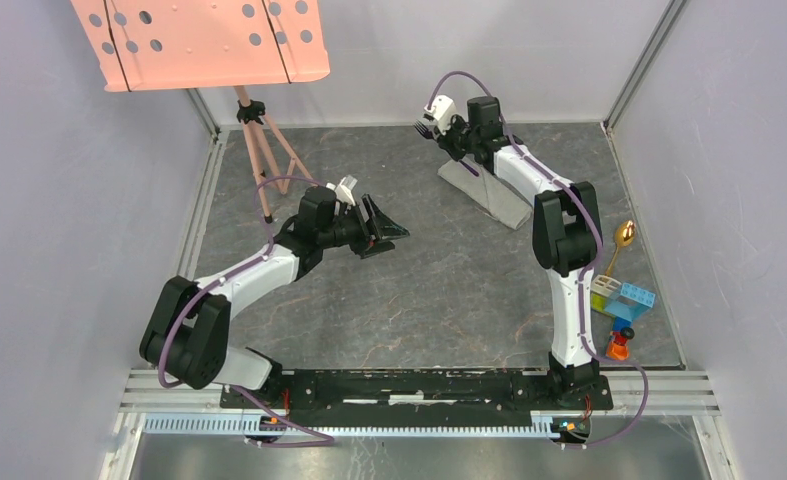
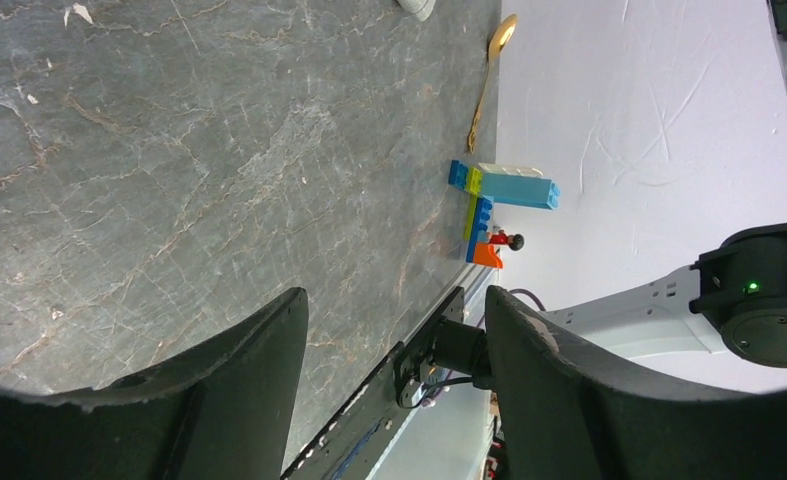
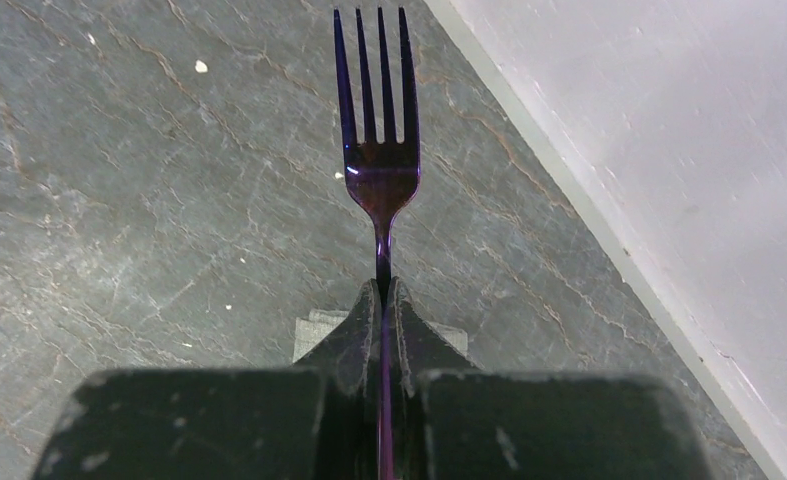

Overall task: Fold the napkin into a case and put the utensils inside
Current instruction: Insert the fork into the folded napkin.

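The napkin (image 1: 491, 192) lies folded into a narrow grey case at the back right of the table. My right gripper (image 1: 441, 130) hovers over its far end, shut on the handle of the purple fork (image 3: 379, 150), whose tines point away from the wrist. An end of the cloth (image 3: 315, 332) shows just under the right gripper (image 3: 383, 292). The spoon (image 1: 621, 243), gold bowl and thin handle, lies by the right wall, also seen as the spoon (image 2: 493, 62) in the left wrist view. My left gripper (image 1: 387, 232) hangs open and empty above mid-table, left of the case; nothing sits between the left gripper (image 2: 394, 310) jaws.
Colourful toy blocks (image 1: 624, 303) sit at the front right by the wall, just beyond the spoon's handle; the blocks (image 2: 499, 200) show in the left wrist view too. A salmon-pink perforated panel (image 1: 204, 40) on a tripod (image 1: 259, 140) stands at the back left.
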Robot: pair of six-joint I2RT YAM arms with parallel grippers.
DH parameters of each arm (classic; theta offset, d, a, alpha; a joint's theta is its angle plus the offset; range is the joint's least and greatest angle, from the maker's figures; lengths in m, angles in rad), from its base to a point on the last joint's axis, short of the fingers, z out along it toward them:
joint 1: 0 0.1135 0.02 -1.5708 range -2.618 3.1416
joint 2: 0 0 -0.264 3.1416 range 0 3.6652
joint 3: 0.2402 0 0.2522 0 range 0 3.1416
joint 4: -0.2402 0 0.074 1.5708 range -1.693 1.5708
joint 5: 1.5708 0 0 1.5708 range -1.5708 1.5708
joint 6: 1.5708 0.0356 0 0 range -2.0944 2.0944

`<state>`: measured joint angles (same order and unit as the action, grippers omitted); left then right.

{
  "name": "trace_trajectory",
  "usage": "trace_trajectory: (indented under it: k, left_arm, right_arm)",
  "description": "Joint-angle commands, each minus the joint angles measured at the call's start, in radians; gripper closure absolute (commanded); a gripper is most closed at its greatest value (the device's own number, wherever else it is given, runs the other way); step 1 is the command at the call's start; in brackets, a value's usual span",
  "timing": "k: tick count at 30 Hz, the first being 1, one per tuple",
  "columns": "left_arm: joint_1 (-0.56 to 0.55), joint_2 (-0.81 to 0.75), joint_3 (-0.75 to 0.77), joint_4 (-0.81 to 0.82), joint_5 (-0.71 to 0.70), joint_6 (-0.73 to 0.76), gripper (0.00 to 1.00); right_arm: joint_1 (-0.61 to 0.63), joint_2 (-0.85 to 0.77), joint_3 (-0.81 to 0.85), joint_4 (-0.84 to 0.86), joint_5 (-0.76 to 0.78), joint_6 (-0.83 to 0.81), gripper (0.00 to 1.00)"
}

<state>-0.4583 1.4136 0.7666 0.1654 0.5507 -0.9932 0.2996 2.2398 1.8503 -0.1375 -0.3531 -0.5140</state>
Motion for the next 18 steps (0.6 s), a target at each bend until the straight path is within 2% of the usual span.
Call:
trace_trajectory:
  k: [1, 18]
  left_arm:
    - [0.000, -0.030, 0.022, -0.023, -0.008, 0.051, 0.28]
    - [-0.001, -0.053, 0.000, -0.019, 0.004, 0.053, 0.27]
  right_arm:
    - [-0.005, 0.014, -0.009, 0.011, 0.018, -0.044, 1.00]
    - [-0.022, 0.020, -0.049, 0.001, 0.022, -0.046, 1.00]
